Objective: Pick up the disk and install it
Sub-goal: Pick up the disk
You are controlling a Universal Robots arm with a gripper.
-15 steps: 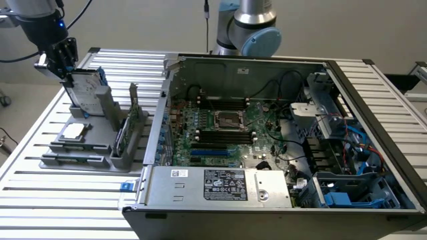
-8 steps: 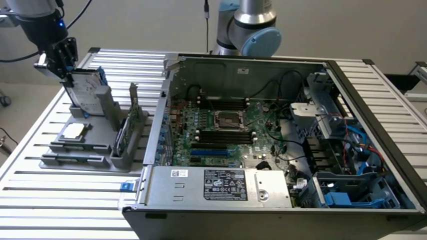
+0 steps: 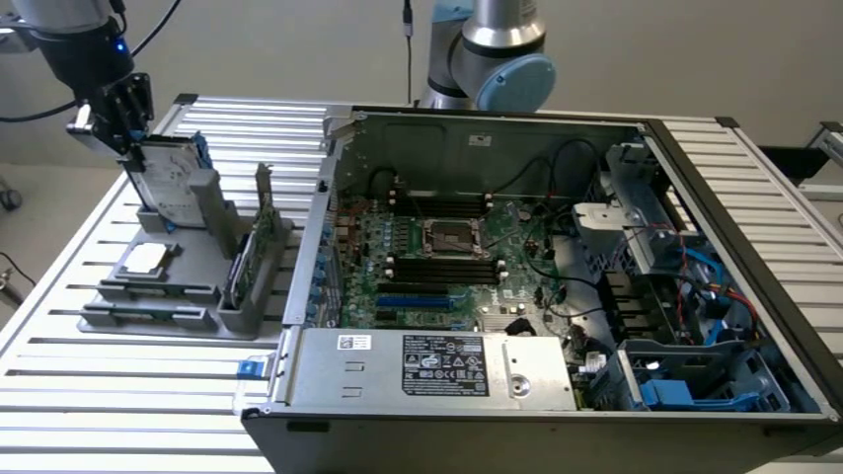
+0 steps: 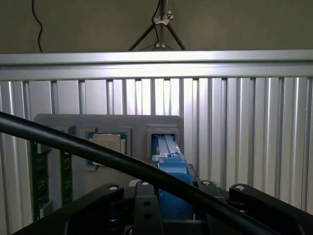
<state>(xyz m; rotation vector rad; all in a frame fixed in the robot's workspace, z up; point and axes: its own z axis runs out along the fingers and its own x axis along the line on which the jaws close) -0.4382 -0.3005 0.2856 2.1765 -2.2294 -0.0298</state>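
- Silver-grey and edged in blue, the disk [image 3: 172,178] stands on edge in the rear slot of the grey holder [image 3: 158,318], at the exterior view's far left.
- We see its long axis running up and down, leaning only slightly. Its broad labelled face is turned toward the exterior camera, and its blue carrier frame lies along the side nearer the computer case [image 3: 306,296].
- The gripper [image 3: 129,133] comes at it from above. Its fingers stand about half closed, one on each side of the disk's upper end, and they appear to be clamped on it.
- In the wrist view the blue frame [image 4: 171,166] rises between the black finger bodies, with a black cable [image 4: 73,144] slanting across in front.
- The disk's lower end has not left the slot.
- Above the disk there is open air. A grey post of the holder stands just beside it on the exterior view's right.
- Farther that way the green circuit card [image 3: 244,267] stands upright in its own slot, between the disk and the case wall.
- The small square chip [image 3: 142,259] lies flat in a recess in front of the disk, apart from it.
- The slatted aluminium table [image 3: 118,405] lies bare in front of the holder, and its edge runs close along the holder's left side.
- The case lies open on top, well apart from the disk.
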